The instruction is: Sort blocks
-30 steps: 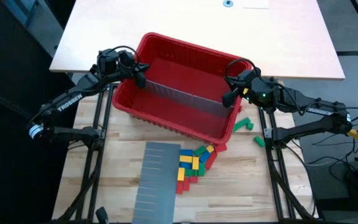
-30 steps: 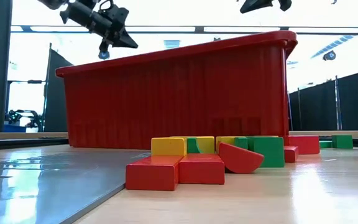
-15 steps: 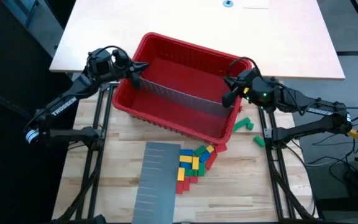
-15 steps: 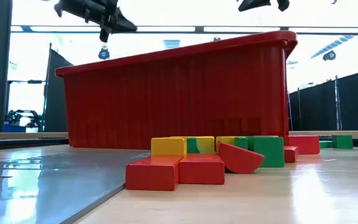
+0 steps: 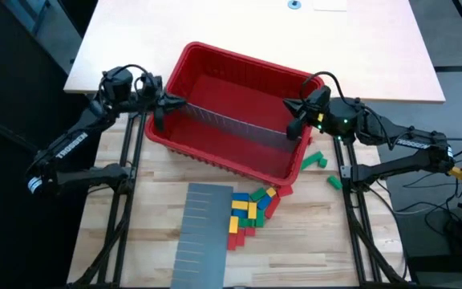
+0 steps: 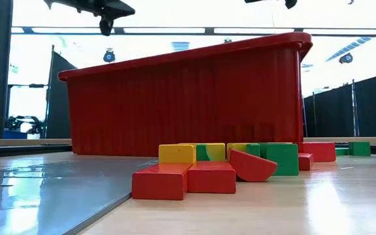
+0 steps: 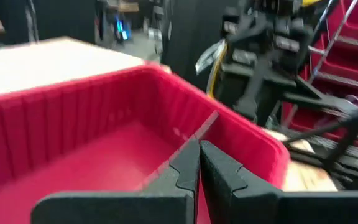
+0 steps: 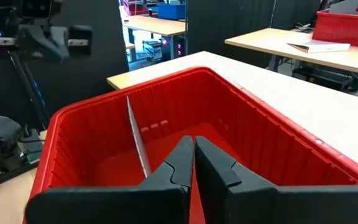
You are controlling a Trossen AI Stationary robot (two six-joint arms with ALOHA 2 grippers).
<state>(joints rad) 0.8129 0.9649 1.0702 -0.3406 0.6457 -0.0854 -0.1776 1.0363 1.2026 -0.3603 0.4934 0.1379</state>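
Both grippers hover at the red bin (image 5: 231, 120): left gripper (image 5: 160, 112) and right gripper (image 5: 295, 120), fingers pressed together. Blocks (image 5: 251, 210) lie outside; approach them with fingers spread.

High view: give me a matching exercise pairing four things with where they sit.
Things:
1. left claw
2. right claw
3. grey slotted panel
4. block cluster

Places:
A. flat on the table, in front of the red bin
B. at the bin's right rim
C. at the bin's left rim
D. just right of the panel

Pairs: 1-C, 2-B, 3-A, 4-D
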